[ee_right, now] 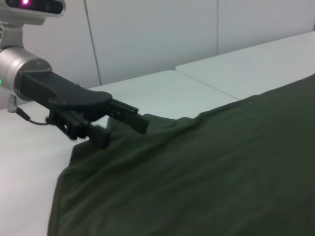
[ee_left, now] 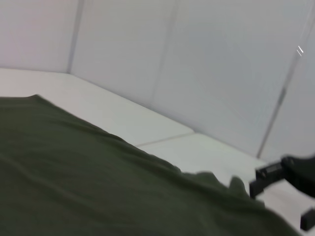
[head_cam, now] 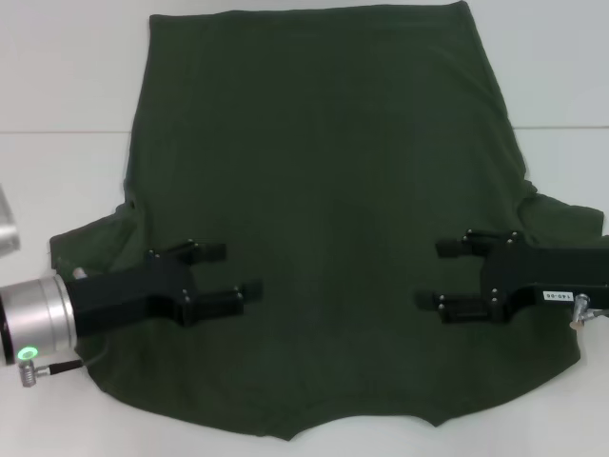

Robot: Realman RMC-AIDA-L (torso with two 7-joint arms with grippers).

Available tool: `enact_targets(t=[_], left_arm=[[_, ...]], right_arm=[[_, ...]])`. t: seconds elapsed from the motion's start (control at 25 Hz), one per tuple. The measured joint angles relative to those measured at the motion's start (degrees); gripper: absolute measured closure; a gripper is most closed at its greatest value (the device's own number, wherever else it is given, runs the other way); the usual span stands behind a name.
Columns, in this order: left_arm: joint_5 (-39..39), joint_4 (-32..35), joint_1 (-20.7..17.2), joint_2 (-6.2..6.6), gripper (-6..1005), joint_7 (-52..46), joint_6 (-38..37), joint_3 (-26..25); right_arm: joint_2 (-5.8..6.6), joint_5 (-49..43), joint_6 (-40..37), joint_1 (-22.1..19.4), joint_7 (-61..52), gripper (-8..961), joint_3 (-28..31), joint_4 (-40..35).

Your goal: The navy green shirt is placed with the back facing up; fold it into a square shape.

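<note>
Head view | one navy green shirt (head_cam: 324,190) flat mid-frame on counter (head_cam: 57,86) | two end effectors, left end effector (head_cam: 238,273) lower left, right end effector (head_cam: 431,273) lower right, both spread open, empty

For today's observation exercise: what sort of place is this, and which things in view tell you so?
Probably a robot test bench or lab: a bare white table, plain white wall panels, and only the navy green shirt spread flat between the left gripper and right gripper.
</note>
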State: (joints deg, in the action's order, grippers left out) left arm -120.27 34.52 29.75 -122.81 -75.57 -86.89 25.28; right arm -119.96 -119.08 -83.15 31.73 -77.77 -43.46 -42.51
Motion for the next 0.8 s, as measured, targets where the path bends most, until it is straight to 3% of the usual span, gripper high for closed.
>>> enact_targets(t=[0.2, 0.4, 0.64, 0.8], left_arm=[[0.6, 0.6, 0.1, 1.29, 94, -18.1, -0.7, -5.9], [-4.8, 5.2, -1.2, 3.84, 94, -45.3, -0.4, -9.8], [-13.0, 10.5, -1.3, 5.01, 93, -57.3, 1.6, -10.1], [-14.6, 13.2, -0.4, 6.17, 93, -58.4, 3.4, -11.1]], right_arm=[[0.14, 0.2, -0.2, 0.0, -0.9, 69, 0.4, -0.4], [0.16, 0.5, -0.3, 0.0, -1.1, 71, 0.2, -0.4], [0.0, 0.5, -0.3, 0.1, -1.1, 71, 0.0, -0.1], [-0.01, 0.5, -0.2, 0.4, -1.0, 71, -0.1, 0.0]])
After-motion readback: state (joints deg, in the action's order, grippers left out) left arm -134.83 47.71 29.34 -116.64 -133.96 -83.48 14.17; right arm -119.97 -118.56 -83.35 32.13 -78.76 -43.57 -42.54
